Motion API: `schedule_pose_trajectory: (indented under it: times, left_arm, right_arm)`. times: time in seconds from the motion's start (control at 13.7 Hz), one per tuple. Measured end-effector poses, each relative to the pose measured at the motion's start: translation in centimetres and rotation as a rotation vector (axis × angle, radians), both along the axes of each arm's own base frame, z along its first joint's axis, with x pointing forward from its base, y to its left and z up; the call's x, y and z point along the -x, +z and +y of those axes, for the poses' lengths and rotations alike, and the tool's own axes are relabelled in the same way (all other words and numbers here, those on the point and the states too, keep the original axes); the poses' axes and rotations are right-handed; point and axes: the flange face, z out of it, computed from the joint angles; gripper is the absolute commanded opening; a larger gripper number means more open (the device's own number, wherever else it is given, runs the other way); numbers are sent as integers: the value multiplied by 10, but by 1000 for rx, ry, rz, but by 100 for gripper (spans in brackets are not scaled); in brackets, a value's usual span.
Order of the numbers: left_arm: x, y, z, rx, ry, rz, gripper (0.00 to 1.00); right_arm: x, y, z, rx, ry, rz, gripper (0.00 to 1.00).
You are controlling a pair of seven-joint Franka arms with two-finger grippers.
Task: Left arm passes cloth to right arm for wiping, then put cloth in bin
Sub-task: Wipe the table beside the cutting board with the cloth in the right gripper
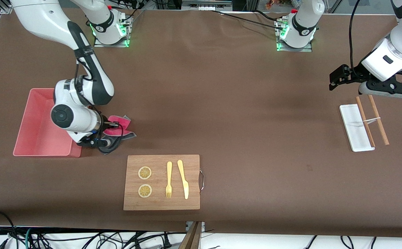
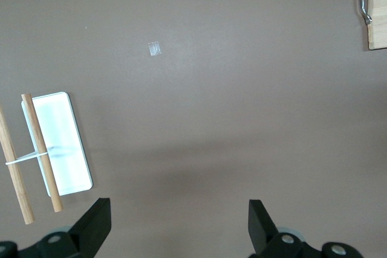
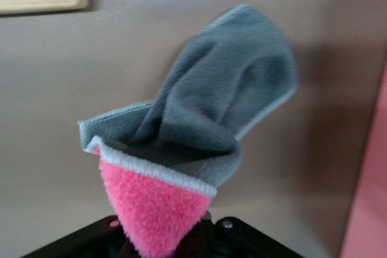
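Note:
My right gripper [image 1: 110,126] is shut on the cloth [image 1: 120,123], which is pink on one face and charcoal-grey on the other. It holds the cloth low over the table, right beside the pink bin [image 1: 35,138], on the side toward the table's middle. In the right wrist view the cloth [image 3: 205,119] hangs bunched from my right gripper [image 3: 175,243], with the bin's wall [image 3: 370,209] at the edge. I cannot tell whether the cloth touches the table. My left gripper [image 1: 384,90] waits open and empty above the white tray [image 1: 355,129]; its fingers [image 2: 94,222] stand wide apart.
A wooden cutting board [image 1: 162,182] with two lemon slices, a fork [image 1: 168,180] and a knife [image 1: 183,179] lies nearer the front camera than the cloth. Two wooden sticks [image 1: 372,119] tied with a band lie along one side of the tray at the left arm's end.

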Motion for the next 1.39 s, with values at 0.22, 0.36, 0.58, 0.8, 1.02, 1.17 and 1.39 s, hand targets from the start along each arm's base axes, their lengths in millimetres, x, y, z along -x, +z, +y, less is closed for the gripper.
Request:
schedule_pose_trajectory:
  times: [0.22,0.36,0.58,0.8,1.02,1.17,1.39]
  left_arm:
    - [-1,0,0,0,0,-1,100]
    - [-1,0,0,1,0,-2,100]
    - [-2,0,0,1,0,-1,100]
    - [-2,0,0,1,0,-1,100]
    - [-2,0,1,1,2,-1,100]
    - [-2,-1,2,1,4,-1,100]
    - [-3,-1,4,1,7,0,100]
  right_arm:
    - [7,6,69,25,-75,-26,0]
    - [19,14,121,39,-130,-48,0]
    - [44,21,196,55,-230,-72,0]
    - [69,29,268,44,-356,-87,0]
    - [86,49,316,-24,-458,-48,0]
    - [89,69,334,-46,-508,-28,0]
    - [81,82,329,-35,-522,-17,0]
